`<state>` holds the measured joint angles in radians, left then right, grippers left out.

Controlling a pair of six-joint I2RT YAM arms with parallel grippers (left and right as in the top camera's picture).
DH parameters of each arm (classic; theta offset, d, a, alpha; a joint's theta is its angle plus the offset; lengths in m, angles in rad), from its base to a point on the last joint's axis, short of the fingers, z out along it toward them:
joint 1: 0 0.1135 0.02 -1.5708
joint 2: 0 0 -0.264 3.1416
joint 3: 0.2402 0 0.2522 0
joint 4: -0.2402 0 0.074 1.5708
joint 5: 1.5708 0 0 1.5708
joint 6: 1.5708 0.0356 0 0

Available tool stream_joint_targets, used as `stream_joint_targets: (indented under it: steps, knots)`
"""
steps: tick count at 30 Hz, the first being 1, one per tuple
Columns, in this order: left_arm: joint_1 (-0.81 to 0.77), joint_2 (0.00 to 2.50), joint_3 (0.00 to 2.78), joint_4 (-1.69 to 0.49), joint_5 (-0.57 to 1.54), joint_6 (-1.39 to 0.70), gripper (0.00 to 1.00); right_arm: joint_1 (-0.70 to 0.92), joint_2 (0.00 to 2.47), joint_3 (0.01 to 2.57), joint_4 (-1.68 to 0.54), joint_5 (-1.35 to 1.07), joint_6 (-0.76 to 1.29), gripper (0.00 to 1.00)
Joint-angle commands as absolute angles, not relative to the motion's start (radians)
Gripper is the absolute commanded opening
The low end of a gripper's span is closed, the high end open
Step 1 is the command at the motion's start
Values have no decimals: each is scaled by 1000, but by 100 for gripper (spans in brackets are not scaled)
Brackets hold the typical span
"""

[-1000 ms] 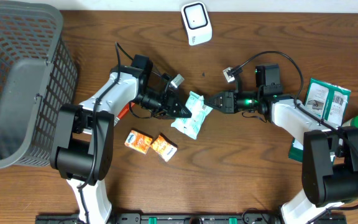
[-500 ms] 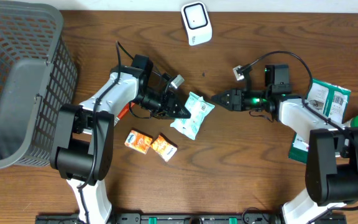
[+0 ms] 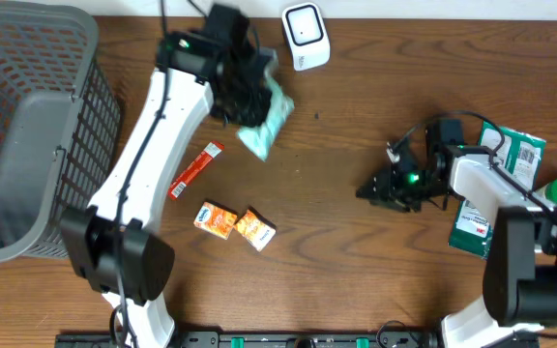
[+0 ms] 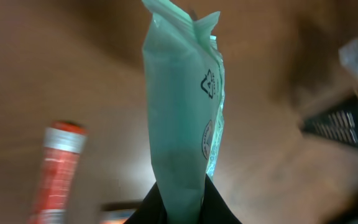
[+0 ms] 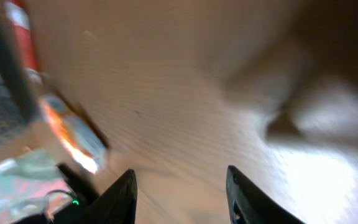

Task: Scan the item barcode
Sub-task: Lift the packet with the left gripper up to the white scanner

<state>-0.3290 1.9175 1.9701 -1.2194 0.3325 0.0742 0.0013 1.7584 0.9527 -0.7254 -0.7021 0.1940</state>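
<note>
1. Pouch status: the mint-green pouch (image 3: 265, 124) is off the table (image 3: 356, 280), hanging in the left gripper (image 3: 245, 97) at the far side, just below-left of the white scanner (image 3: 305, 37).
2. Left gripper is clenched on one end of the pouch. In the wrist view the pouch stands straight out from the jaws along the gripper's own axis, with a printed face carrying a triangle mark turned partly to the side.
3. Key relation: seen from overhead, the pouch's long axis runs diagonally and its upper end points toward the scanner. The two are near but not touching, and the left gripper is by far the nearer one.
4. Right gripper (image 3: 377, 190) has its jaws apart with nothing between them. It sits low over the table near the green packs (image 3: 506, 155), well apart from the pouch.
5. Change from a second ago: the pouch was held up over mid-table with both grippers at it. It has since been lifted higher and swung toward the scanner, and the right gripper has backed off and opened. A red stick pack (image 3: 195, 169) is now exposed; the orange boxes (image 3: 235, 222) are unmoved.
6. I can't see a barcode, so the pouch probably needs rotating to face the scanner window.
</note>
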Motion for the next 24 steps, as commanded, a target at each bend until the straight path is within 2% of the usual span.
stream_joint_targets:
  steps: [1,6,7,8,13,24]
  knots:
    - [-341,1885,2149,-1246,45,31,7,1,1634,989,-843,-469,159,46]
    - [-350,1885,2296,-1271,-51,50,7,2,1478,994,-919,-413,159,56]
    - [-350,1885,2318,-1273,-77,51,7,2,1453,994,-920,-413,159,65]
    - [-350,1885,2332,-1271,-101,51,7,2,1435,994,-920,-412,159,98]
    - [-358,1888,2353,-1216,-163,129,7,2,1393,994,-916,-412,159,99]
    - [-414,2000,2325,-949,-236,369,7,2,1393,994,-910,-412,159,99]
